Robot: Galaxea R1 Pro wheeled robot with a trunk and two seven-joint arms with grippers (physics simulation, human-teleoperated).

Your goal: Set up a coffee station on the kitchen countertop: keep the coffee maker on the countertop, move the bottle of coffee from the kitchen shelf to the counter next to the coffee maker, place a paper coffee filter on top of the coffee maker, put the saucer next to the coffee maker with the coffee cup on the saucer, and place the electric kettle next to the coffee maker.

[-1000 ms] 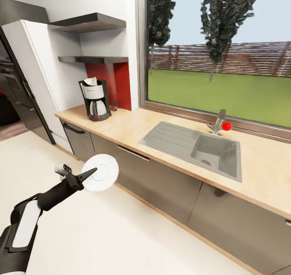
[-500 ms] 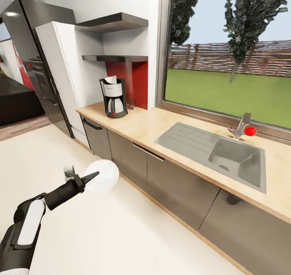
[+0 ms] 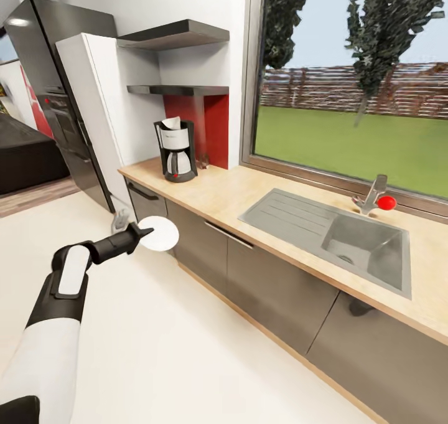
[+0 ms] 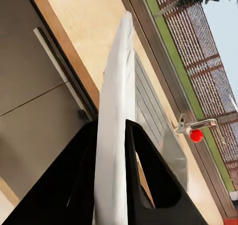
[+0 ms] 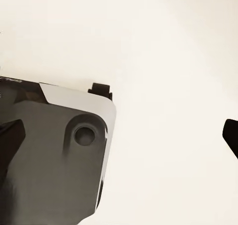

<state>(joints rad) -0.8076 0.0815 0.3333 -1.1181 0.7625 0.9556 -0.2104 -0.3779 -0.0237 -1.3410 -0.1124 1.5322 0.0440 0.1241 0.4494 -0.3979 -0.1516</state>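
My left gripper is shut on the rim of the white saucer, held out in front of the grey cabinet fronts below the countertop. In the left wrist view the saucer stands edge-on between the two black fingers. The coffee maker stands at the counter's left end with a white paper filter on top. A small dark bottle stands just right of it. The thin black shelf hangs above. In the right wrist view a dark fingertip hangs over the pale floor.
A steel sink with a tap and a red ball lies right of the coffee maker. A tall white cabinet and a dark fridge stand left of the counter. The robot's base is on the floor.
The view swung left between the two earlier frames. Since half a second ago my left arm has lifted and reached out, carrying the saucer up and closer to the cabinets.
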